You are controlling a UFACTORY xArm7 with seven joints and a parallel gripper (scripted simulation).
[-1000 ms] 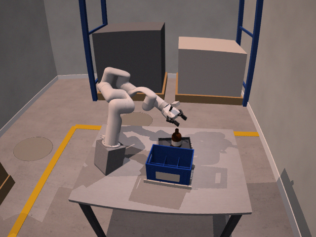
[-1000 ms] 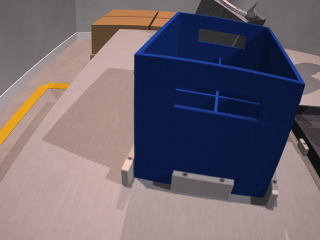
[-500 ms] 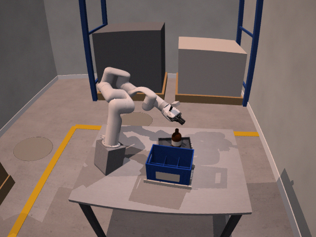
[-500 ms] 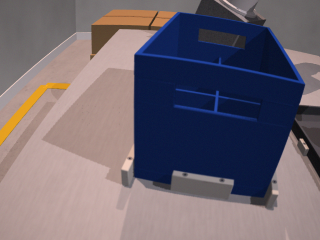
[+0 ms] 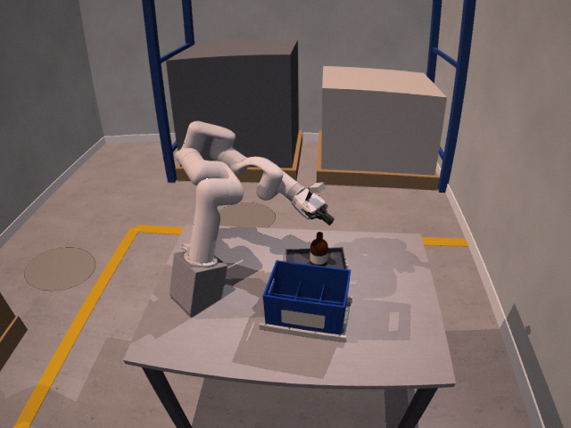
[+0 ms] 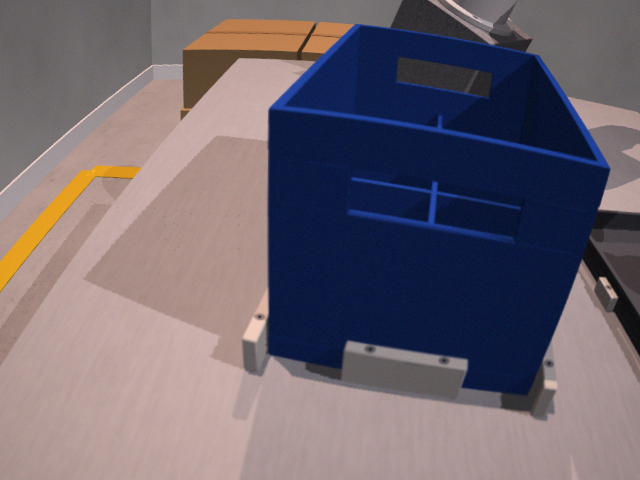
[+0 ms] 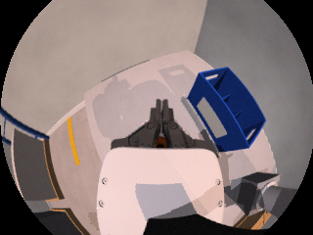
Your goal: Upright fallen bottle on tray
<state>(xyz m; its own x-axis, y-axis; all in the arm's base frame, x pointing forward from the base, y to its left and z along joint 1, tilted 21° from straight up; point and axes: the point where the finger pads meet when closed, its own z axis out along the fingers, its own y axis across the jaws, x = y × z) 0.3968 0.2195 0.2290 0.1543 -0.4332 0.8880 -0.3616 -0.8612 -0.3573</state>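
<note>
A brown bottle [image 5: 318, 249] with a white label stands upright on the dark tray [image 5: 292, 255] behind the blue crate [image 5: 306, 297] [image 6: 423, 279] [image 7: 229, 105]. My gripper [image 5: 327, 218] [image 7: 161, 106] hangs above the bottle, a little behind it, apart from it. Its fingers are shut together on nothing. In the wrist view a bit of brown shows just below the closed fingers. In the exterior view only an edge of the tray [image 6: 617, 304] shows at the right; the bottle is hidden there.
The crate has inner dividers and sits between small grey stops [image 6: 403, 369] on the table [image 5: 392, 349]. The robot's base block [image 5: 195, 283] stands at the table's left. Large boxes [image 5: 380, 121] and blue rack posts [image 5: 159, 92] stand behind.
</note>
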